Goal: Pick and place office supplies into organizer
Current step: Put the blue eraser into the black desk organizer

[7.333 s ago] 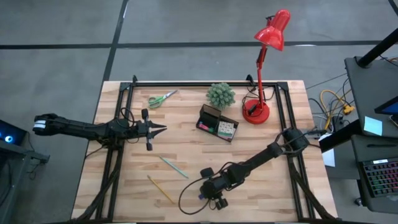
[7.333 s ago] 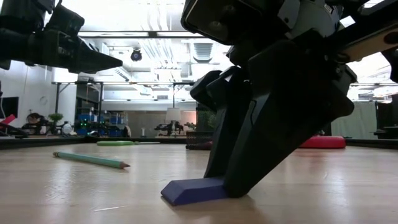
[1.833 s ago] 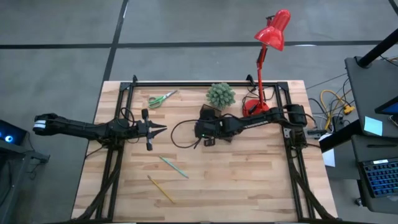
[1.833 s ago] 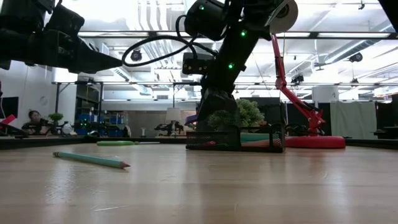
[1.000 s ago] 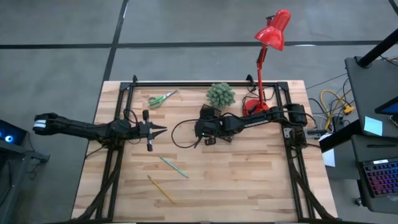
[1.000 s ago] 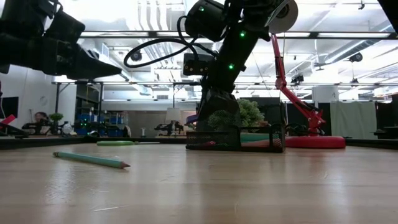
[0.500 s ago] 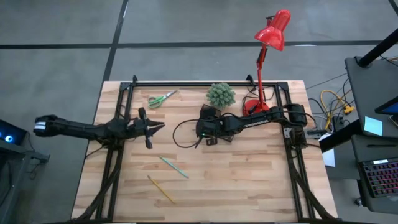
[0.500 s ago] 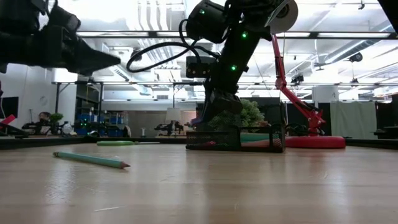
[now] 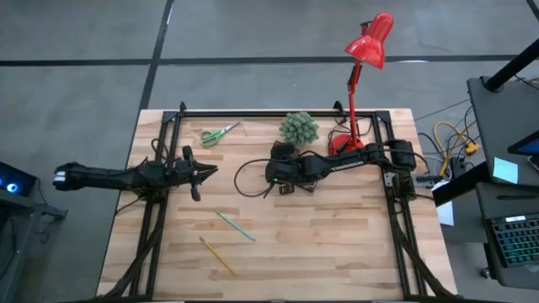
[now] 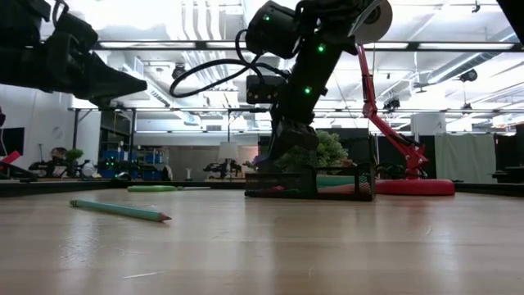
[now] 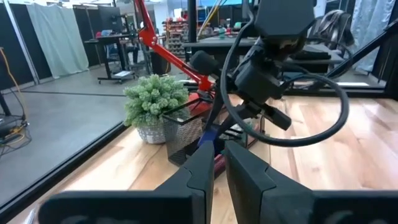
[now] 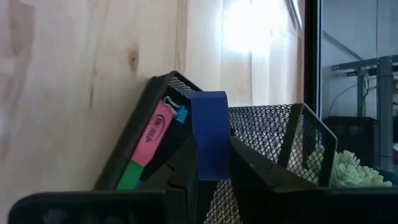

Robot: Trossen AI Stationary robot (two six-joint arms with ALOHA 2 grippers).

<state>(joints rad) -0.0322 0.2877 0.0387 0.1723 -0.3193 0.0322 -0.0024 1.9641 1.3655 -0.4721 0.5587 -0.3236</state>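
The black mesh organizer [image 9: 305, 174] stands mid-table in front of the plant, with pink and green pieces [image 12: 154, 138] in it. My right gripper [image 12: 213, 151] slants down over its left end [image 9: 282, 172], shut on a small flat blue piece [image 12: 210, 127]. My left gripper [image 9: 205, 170] hovers level over the table's left part, pointing at the organizer, shut and touching nothing. Green-handled scissors [image 9: 219, 133] lie at the far left. A teal pen [image 9: 234, 225] and a yellow pencil [image 9: 217, 255] lie flat toward the near edge. My right gripper pinches the blue piece between its two fingers, by its two long sides at the nearer end [image 12: 210, 165]. The free end sticks out past the fingertips. The fingers come slanting down from the table's right side. The piece hangs over the organizer's end compartment [image 12: 163, 127]; whether it touches the mesh I cannot tell.
A spiky green potted plant [image 9: 299, 128] stands just behind the organizer. A red desk lamp has its base [image 9: 346, 150] at the right and its arm rising over the far edge. Black frame rails [image 9: 278, 113] run along the table's far edge and sides.
My left gripper has rolled a little about its own axis and drawn back slightly toward the table's left edge, staying shut. My right gripper has moved from the table's near side to over the organizer with the blue piece.
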